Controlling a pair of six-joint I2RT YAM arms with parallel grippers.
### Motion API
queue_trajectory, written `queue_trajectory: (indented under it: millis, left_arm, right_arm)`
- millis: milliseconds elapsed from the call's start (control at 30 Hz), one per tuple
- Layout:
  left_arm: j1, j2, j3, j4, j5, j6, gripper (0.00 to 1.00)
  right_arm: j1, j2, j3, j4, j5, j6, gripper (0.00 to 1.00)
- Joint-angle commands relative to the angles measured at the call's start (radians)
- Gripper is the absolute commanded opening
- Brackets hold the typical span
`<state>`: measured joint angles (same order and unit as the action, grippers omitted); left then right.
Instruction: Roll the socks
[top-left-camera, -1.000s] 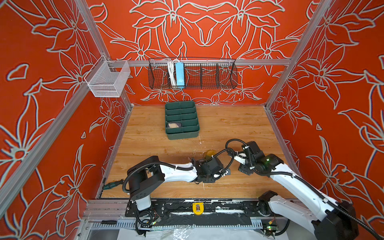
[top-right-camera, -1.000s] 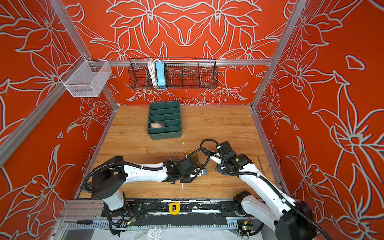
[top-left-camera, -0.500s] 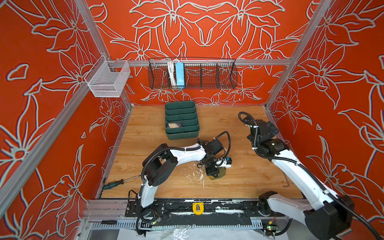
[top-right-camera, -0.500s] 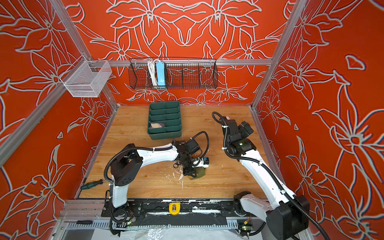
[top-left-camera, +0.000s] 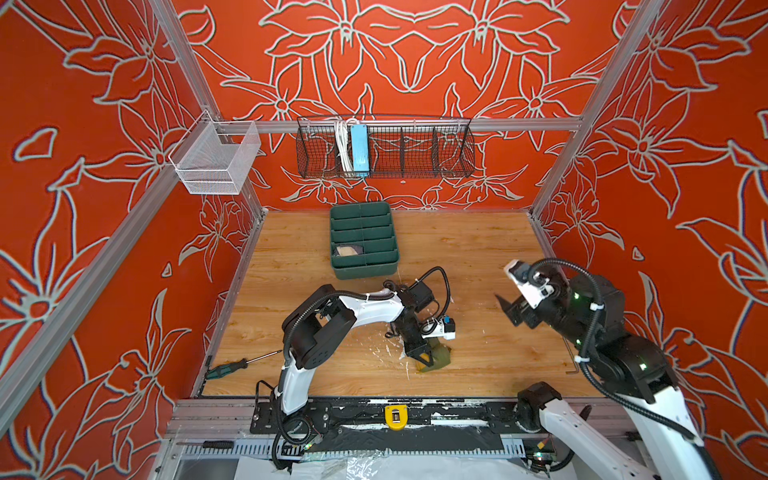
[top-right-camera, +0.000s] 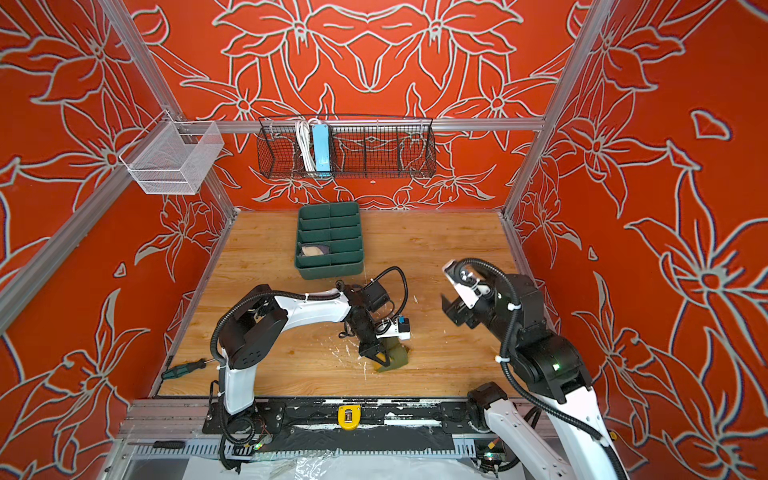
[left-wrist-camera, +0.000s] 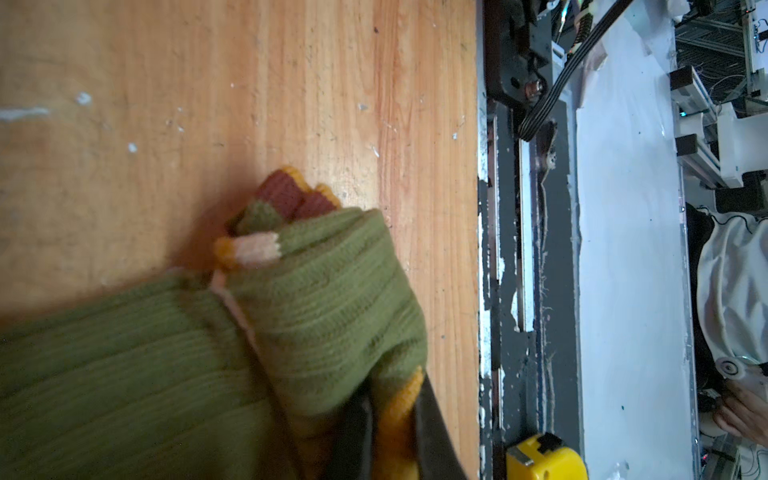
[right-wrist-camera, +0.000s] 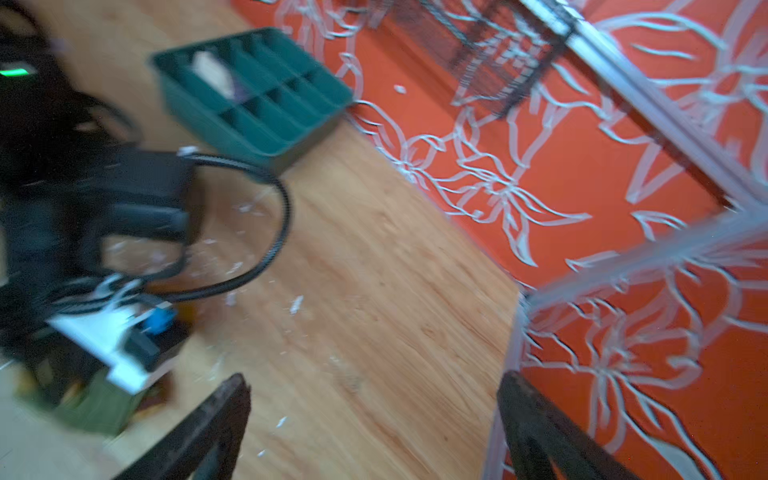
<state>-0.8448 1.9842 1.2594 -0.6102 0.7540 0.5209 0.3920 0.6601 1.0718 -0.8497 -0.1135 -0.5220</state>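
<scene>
Your left gripper (top-left-camera: 420, 354) is clamped on the olive green sock (top-left-camera: 438, 360), a rolled bundle in the lower middle of both top views, near the front edge of the wooden table (top-left-camera: 478, 249). In the left wrist view its dark fingers (left-wrist-camera: 357, 432) come in at the bottom edge and pinch the mustard part of the sock between them. The ribbed green roll fills the lower left of that frame, and brown and tan stripes poke out near the centre. You cannot tell whether the bundle rests on the wood or hangs just above it. Your right gripper (top-left-camera: 509, 311) is at the right of centre in the top views, well apart from the sock, with its jaws spread wide and nothing between them. The right wrist view is blurred, but it shows the two dark fingers (right-wrist-camera: 208, 424) far apart at the bottom edge, with bare wood between them. The purple sock (top-left-camera: 349, 250), showing mostly cream, lies in a left-hand compartment of the green tray (top-left-camera: 365, 272), toward the tray's near end. The tray stands at the upper middle of the table. A green-handled screwdriver (top-left-camera: 224, 368) lies at the table's lower left corner.
</scene>
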Motion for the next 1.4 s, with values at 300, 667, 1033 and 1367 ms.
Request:
queue_trajectory:
  millis: [300, 667, 1033, 1367]
  left_arm:
    - [0.052, 0.111, -0.003, -0.039, -0.103, 0.043, 0.0]
    - [0.058, 0.125, 0.005, -0.061, -0.113, 0.069, 0.0]
    - [0.057, 0.099, -0.004, -0.062, -0.099, 0.068, 0.0]
    - [0.058, -0.113, -0.07, 0.109, -0.109, -0.023, 0.44]
  right_arm:
    - [0.679, 0.136, -0.356, 0.126, 0.284, -0.136, 0.89]
    - [0.869, 0.516, -0.588, 0.683, 0.578, -0.298, 0.84]
    - [0.864, 0.562, -0.651, 0.703, 0.595, -0.187, 0.4]
    - [0.863, 0.583, -0.555, 0.445, 0.396, -0.144, 0.0]
